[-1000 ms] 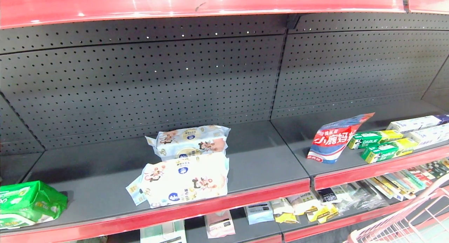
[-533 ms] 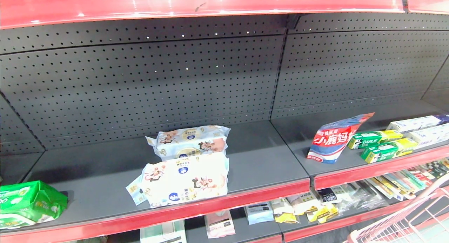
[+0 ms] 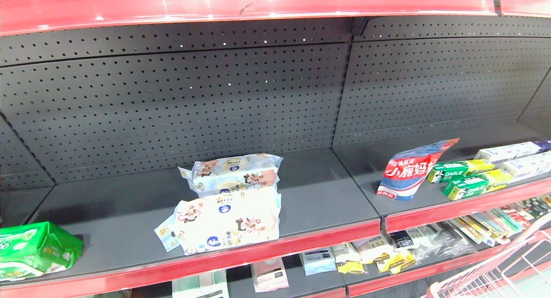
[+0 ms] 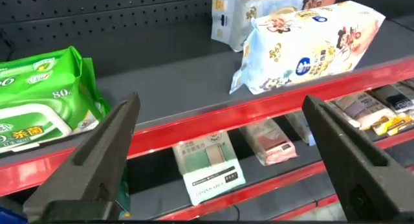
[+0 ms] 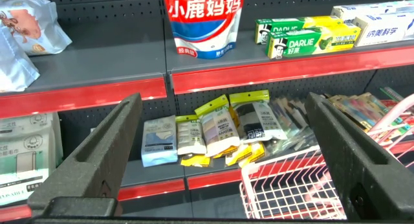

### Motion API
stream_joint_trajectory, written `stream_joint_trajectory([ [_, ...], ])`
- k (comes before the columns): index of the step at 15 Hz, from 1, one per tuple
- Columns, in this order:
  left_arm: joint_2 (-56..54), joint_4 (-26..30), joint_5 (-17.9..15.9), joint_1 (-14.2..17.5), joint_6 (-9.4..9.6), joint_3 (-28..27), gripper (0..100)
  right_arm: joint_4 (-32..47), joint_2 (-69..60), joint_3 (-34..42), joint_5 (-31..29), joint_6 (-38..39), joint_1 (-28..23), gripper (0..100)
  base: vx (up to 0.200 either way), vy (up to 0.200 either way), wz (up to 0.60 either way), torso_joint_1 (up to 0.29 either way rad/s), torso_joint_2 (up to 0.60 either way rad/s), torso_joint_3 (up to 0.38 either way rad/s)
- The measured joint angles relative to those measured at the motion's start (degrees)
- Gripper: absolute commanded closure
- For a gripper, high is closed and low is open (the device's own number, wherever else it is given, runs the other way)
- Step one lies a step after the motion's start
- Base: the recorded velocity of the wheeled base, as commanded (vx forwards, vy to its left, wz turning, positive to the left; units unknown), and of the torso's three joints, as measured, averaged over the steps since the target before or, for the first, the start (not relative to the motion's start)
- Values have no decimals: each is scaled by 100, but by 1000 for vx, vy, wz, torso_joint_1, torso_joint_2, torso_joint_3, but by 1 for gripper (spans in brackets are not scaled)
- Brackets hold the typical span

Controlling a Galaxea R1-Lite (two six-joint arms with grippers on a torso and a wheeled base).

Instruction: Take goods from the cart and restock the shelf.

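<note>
Left wrist view shows the left pincer with its two dark fingers wide apart and nothing between them. It faces the red front edge of the shelf; I judge it is held open because it has no goods to carry at present. Ahead of this pincer, just behind the red edge, a white cartoon-printed pack lies on its side; a second white pack lies behind it, deeper on the board. To the robot's left of the same pincer rests a green wipes pack; probably these soft packs lie flat because they would not stand well alone.

The right pincer is also spread open and holds nothing. Ahead of it and higher, a red and blue pouch stands on its base, a little tilted; just beside the pouch, on the robot's right, green toothpaste boxes lie lengthwise near the edge, I think so that their faces can be read. Small hanging packets sit on the lower board, below the line of this pincer. Near and under its right finger is a corner of the pink wire cart; what lies inside it I cannot tell.

The right pincer is the nearer one to the cart, so in my judgement it should go down for the next item. The bare board between the white packs and the pouch seems the place to fill.
</note>
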Motion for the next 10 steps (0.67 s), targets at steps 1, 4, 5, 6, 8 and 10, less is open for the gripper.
stream_joint_trajectory([
  [1,-2,-2,-2,0,0,4,0,0,0,0,0,0,0,0,0,0,0,0,0,0],
  [4,-2,6,2,0,-11,4,0,0,0,0,0,0,0,0,0,0,0,0,0,0],
  [5,-2,6,2,0,-13,4,0,0,0,0,11,-23,0,0,0,0,0,0,0,0],
  [6,-2,6,2,0,-16,4,0,0,0,0,13,-28,-2,0,0,0,0,0,0,0],
  [8,-2,9,2,0,-18,4,0,0,0,0,4,-4,-5,0,0,0,0,0,0,0],
  [10,-2,9,2,0,-18,4,0,0,0,0,6,-9,0,0,0,0,0,0,0,0],
])
